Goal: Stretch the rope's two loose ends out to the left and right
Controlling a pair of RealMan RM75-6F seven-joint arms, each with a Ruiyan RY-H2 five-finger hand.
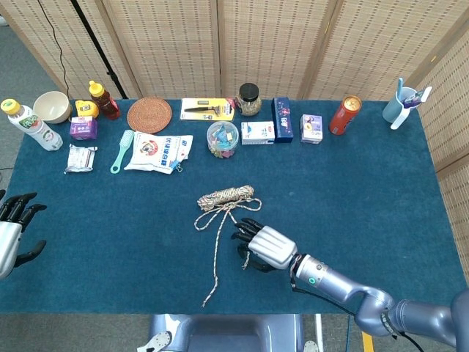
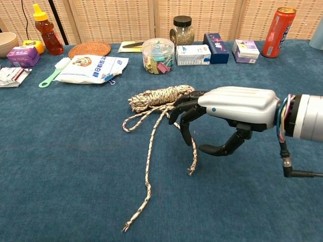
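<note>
Chest view: one blue table (image 2: 60, 166) is seen, its near half left bare, probably as working room, with small goods lined along the far edge. One right hand (image 2: 229, 108) is held low over the shorter loose end, fingers (image 2: 184, 127) apart and curled down, thumb under, closed on nothing; judged a pre-grasp. One left hand (image 1: 10, 233) is parked at the left edge, fingers apart, holding nothing. One rope (image 2: 160, 97) lies mid-table: one coiled bundle, two loose ends trailing toward the near edge. One red can (image 2: 278, 24) stands far right.
</note>
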